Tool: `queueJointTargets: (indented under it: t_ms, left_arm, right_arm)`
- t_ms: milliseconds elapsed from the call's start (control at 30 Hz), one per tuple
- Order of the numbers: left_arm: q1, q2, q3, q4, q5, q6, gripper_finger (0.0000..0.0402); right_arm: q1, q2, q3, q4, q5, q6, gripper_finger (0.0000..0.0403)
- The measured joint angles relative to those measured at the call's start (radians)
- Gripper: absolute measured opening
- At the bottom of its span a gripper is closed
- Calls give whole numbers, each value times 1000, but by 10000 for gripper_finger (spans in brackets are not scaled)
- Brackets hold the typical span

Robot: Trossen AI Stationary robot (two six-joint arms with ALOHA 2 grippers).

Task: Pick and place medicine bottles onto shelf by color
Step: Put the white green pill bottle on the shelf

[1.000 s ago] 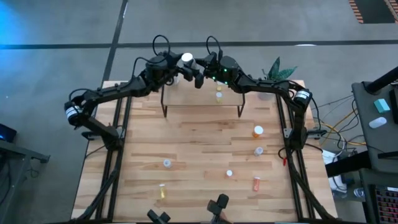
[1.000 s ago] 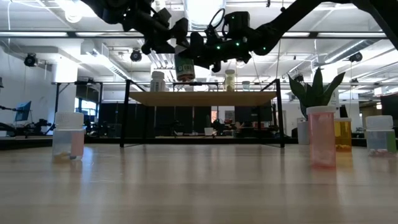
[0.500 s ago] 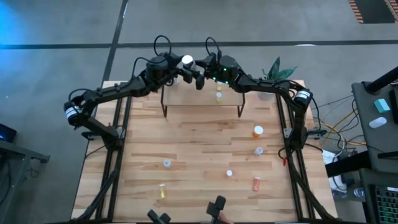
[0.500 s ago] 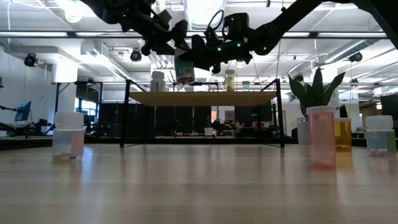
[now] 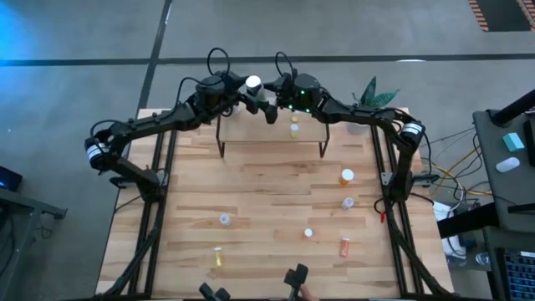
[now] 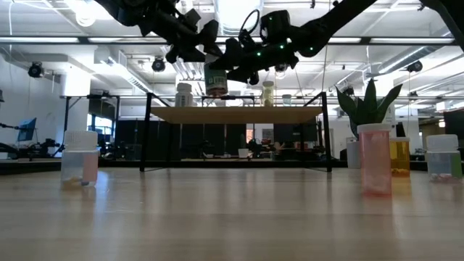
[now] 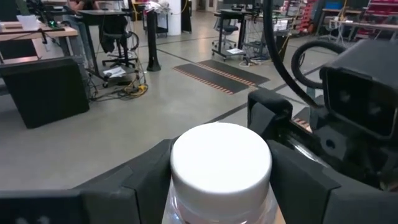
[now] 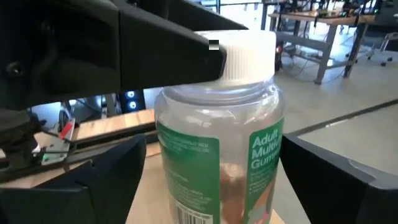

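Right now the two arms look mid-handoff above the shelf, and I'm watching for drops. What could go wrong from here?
1. The left claw grips the multivitamin bottle only at its white cap, while the right claw stands open around it; it could slip and fall.
2. It hangs over the shelf, near a white bottle and a yellow bottle; a drop could topple them.

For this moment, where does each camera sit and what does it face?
High: overhead, straight down on the table; both arms meet over the shelf.
Low: tabletop height, facing the room; arms enter from above.
Left wrist: looks past left claw fingers clamping the bottle's cap.
Right wrist: right claw fingers stand apart beside the bottle.
All four show the clear vitamin bottle.
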Motion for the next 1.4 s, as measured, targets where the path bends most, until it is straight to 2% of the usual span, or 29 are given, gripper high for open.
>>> queueJointTargets:
  t_ms: [267, 533, 1100, 1400]
  left_arm:
    - [1, 0, 0, 0, 6, 19, 216]
    - [1, 1, 0, -1, 7, 41, 217]
    - [18, 104, 1, 27, 17, 51, 217]
    - [41, 99, 0, 12, 3, 51, 217]
  right_arm:
    - [0, -77, 24, -219, 6, -60, 356]
    - [-2, -187, 10, -325, 12, -99, 352]
    - [-5, -472, -202, -317, 12, -105, 352]
    - [-5, -535, -287, -281, 13, -98, 352]
